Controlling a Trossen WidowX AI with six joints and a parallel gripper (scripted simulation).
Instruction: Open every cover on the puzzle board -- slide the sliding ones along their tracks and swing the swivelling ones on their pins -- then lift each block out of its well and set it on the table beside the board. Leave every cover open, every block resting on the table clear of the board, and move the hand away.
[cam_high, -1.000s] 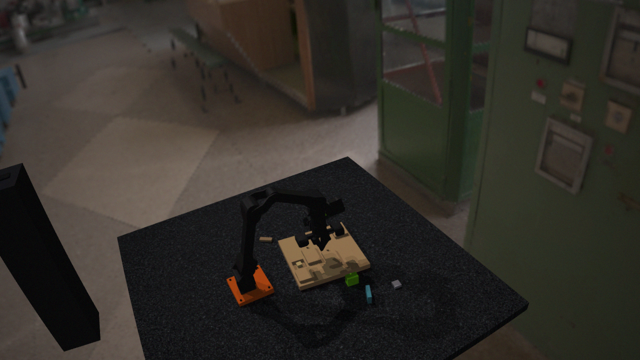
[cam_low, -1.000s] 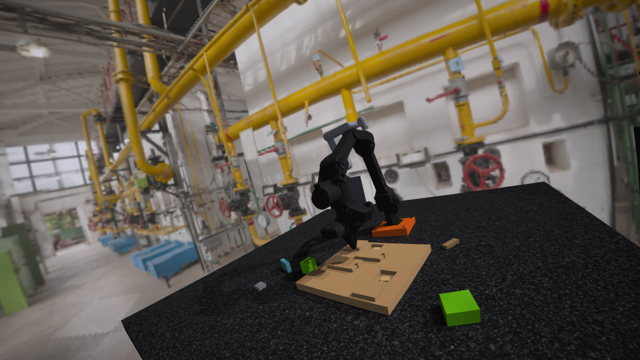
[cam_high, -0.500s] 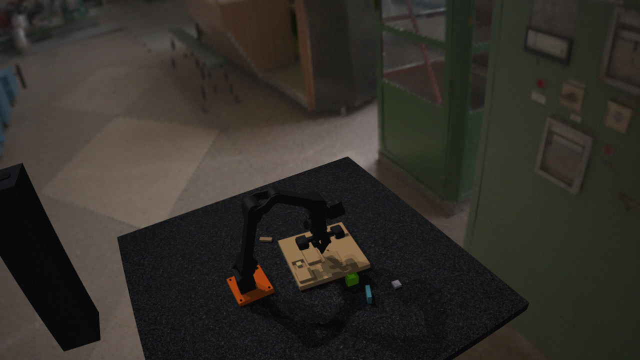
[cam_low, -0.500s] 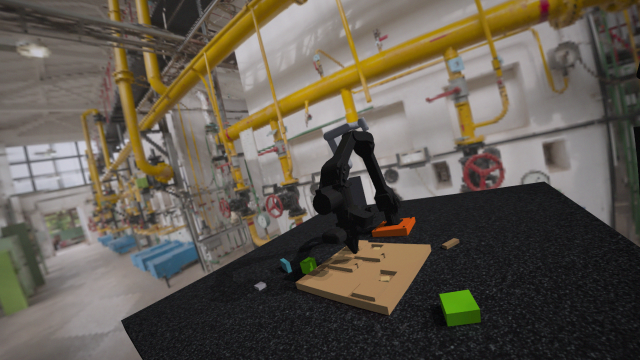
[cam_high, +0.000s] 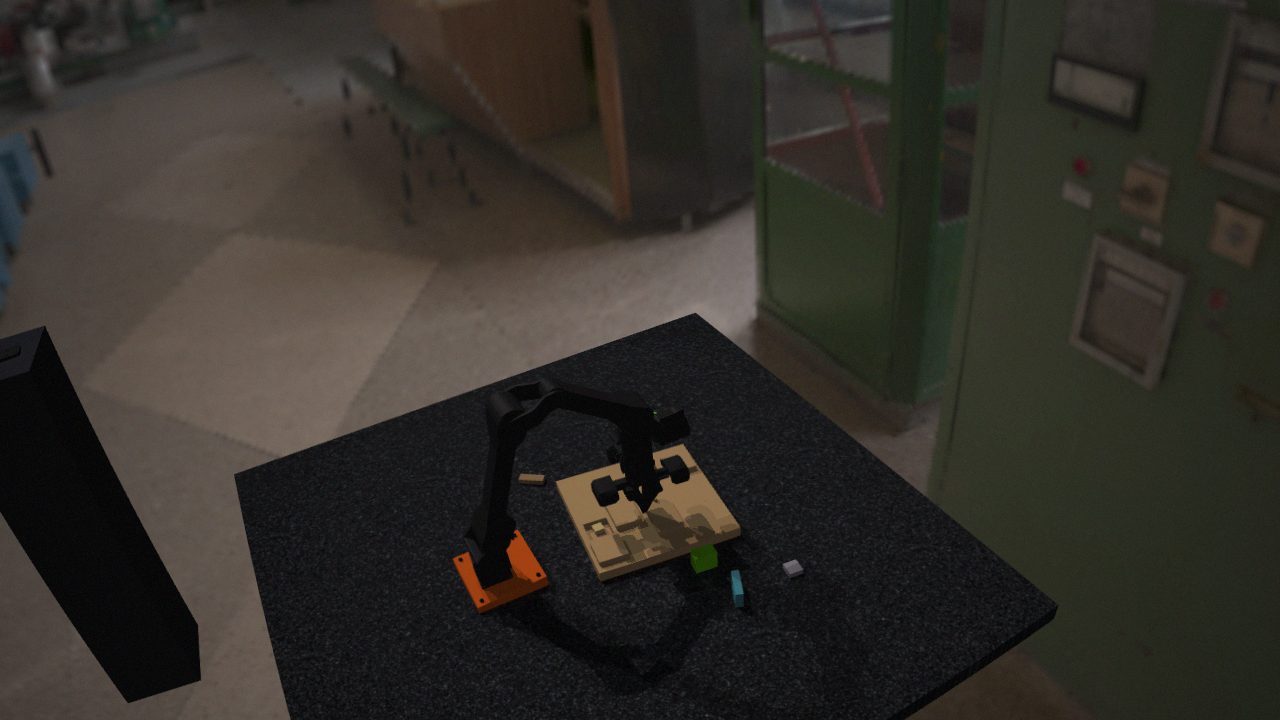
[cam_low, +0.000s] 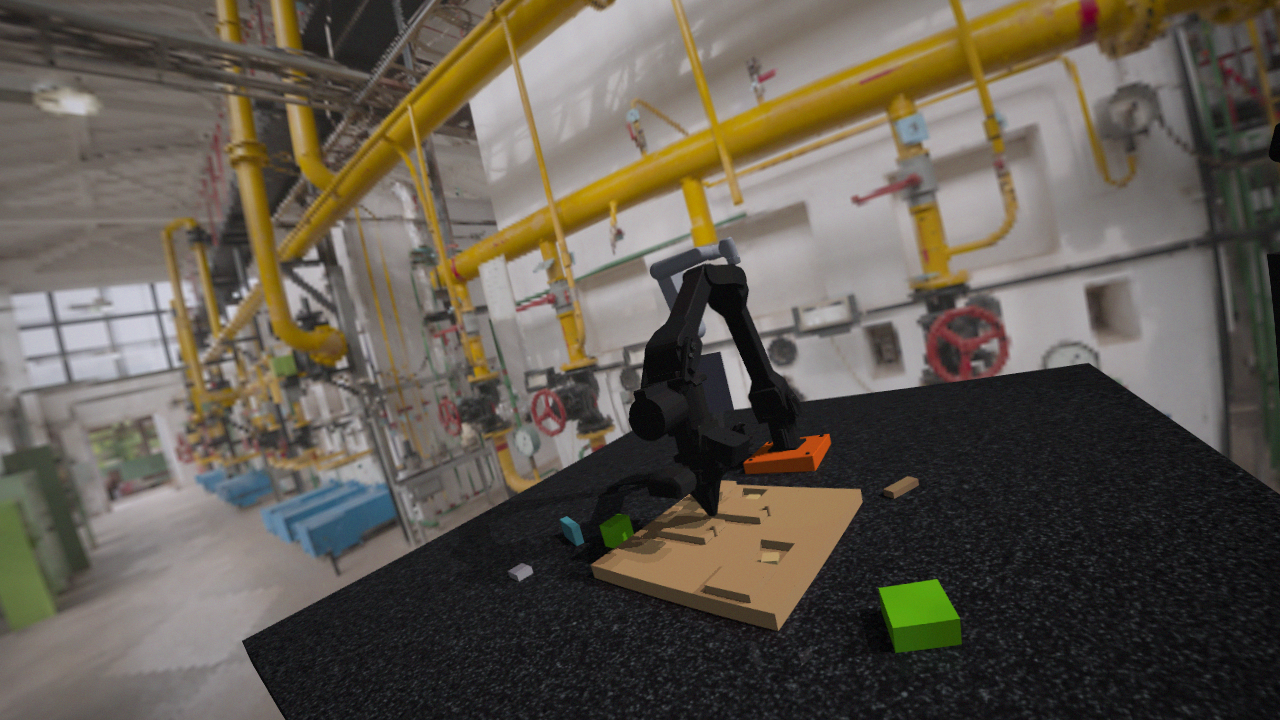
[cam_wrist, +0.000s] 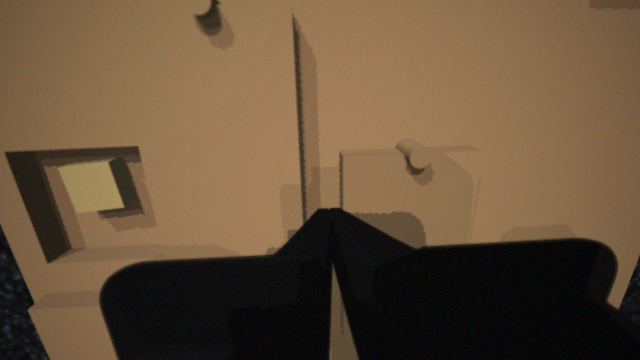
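Pointing straight down, my gripper was clenched with the two fingers pressed together and nothing between them, its tip low over the tan puzzle board near the board's far half. Through the wrist camera I saw the fingertips at the near edge of a square swivel cover, which carried a small round pin by its far edge; whether the tip touched the cover I could not tell. A thin raised rail ran away from my fingers just to the left of that cover. Further left an open well held a pale yellow block, resting inside and uncovered. A second pin stood near the top of that view. On the black table, a small green block lay touching or just beside the board's edge, a cyan block lay near it, and a grey block lay a little further out. A larger green block sat apart from the board's opposite corner in the exterior view, and a small tan piece lay off the board on the side toward my orange base plate
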